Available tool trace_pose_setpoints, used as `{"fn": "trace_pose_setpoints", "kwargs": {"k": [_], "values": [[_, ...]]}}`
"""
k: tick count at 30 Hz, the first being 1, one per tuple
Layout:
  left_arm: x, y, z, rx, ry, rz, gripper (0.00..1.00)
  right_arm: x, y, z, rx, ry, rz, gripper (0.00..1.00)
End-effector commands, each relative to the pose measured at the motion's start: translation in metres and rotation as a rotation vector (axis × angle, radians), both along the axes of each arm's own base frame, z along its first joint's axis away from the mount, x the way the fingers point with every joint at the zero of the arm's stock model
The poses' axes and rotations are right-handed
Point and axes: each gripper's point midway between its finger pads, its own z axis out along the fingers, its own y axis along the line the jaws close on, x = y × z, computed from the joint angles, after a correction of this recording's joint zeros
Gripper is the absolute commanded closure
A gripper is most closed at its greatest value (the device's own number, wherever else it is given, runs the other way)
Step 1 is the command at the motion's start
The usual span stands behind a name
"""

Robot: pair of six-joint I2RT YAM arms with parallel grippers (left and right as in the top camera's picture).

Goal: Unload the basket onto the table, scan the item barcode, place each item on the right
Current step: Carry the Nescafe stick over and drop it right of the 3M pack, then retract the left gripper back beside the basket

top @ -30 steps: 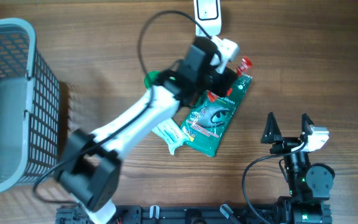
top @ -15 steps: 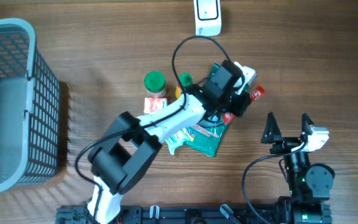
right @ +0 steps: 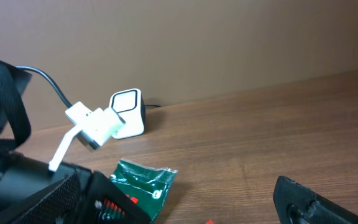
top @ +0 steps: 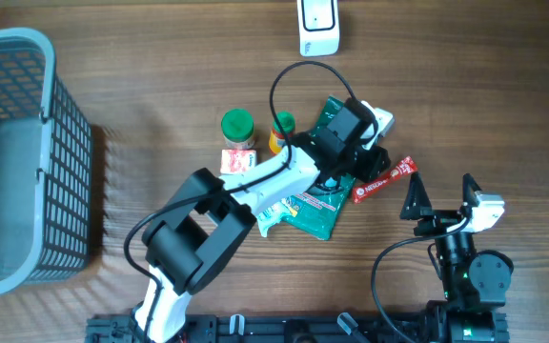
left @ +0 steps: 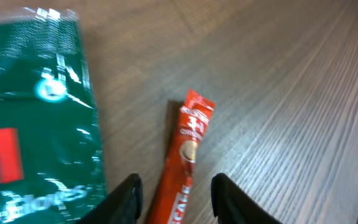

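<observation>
Red sachet (top: 385, 179) lies flat on the worktop (top: 160, 57), at 3 o'clock of the green packet (top: 315, 211), between the spread fingers of the left hand (left: 176, 182). Right hand (top: 440, 194), at 5 o'clock, gapes empty.

A grey mesh basket (top: 27, 152) is seen at the left of the wooden table (top: 160, 57), a white scanner (top: 318, 27) at the top. The left gripper (top: 368, 160) is held over a green pouch (top: 315, 208); a red sachet (top: 386, 179) lies flat just beside it. A green-lidded jar (top: 237, 125) and an orange bottle (top: 282, 126) are set nearby. The right gripper (top: 441, 198) is seen spread wide, well apart.
</observation>
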Motion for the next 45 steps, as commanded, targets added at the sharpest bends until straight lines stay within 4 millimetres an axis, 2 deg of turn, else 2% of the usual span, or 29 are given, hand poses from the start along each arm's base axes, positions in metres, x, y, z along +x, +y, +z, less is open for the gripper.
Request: {"fn": "trace_pose_setpoints", "kwargs": {"k": [1,5,10,15,20,22,25,29,32,35,36,37,38,42,45], "values": [[0.035,0.012,0.073,-0.097,-0.12,0.061,0.71,0.0,-0.002,0.0,-0.001,-0.001,-0.01,0.0],[0.046,0.03,0.119,-0.092,-0.226,0.059,0.73,0.0,-0.002,0.0,-0.001,-0.001,-0.01,0.0],[0.061,0.062,0.176,0.027,-0.425,0.123,0.71,0.0,-0.002,0.0,-0.001,-0.001,-0.01,0.0],[0.067,0.108,0.24,0.135,-0.62,0.226,0.7,0.0,-0.002,0.0,-0.001,-0.001,-0.01,0.0],[0.059,0.178,0.302,0.274,-0.796,0.4,0.59,0.0,-0.002,0.0,-0.002,-0.001,-0.01,0.0],[0.048,0.215,0.323,0.333,-0.826,0.495,0.57,0.0,-0.002,0.0,-0.001,-0.001,-0.01,0.0],[0.032,0.259,0.335,0.414,-0.825,0.576,0.56,0.0,-0.002,0.0,-0.001,-0.001,-0.01,0.0],[0.003,0.315,0.333,0.512,-0.76,0.637,0.53,0.0,-0.002,0.0,-0.001,-0.002,-0.01,0.0],[-0.021,0.349,0.332,0.508,-0.686,0.728,0.6,0.0,-0.002,0.0,-0.001,-0.002,-0.01,0.0],[-0.05,0.383,0.332,0.491,-0.615,0.842,0.59,0.0,-0.002,0.0,-0.001,-0.001,-0.01,0.0],[-0.058,0.393,0.332,0.479,-0.597,0.889,0.48,0.0,-0.002,0.0,-0.001,-0.001,-0.01,0.0],[-0.069,0.404,0.333,0.458,-0.576,0.938,0.13,0.0,-0.002,0.0,-0.001,-0.002,-0.01,0.0],[-0.079,0.412,0.333,0.444,-0.558,0.974,0.0,0.0,-0.002,0.0,-0.001,-0.001,-0.01,0.0],[-0.119,0.437,0.319,0.445,-0.466,1.051,0.0,0.0,-0.002,0.0,-0.001,-0.002,-0.01,0.0],[-0.141,0.446,0.308,0.419,-0.408,1.106,0.0,0.0,-0.002,0.0,-0.001,-0.002,-0.01,0.0]]}}
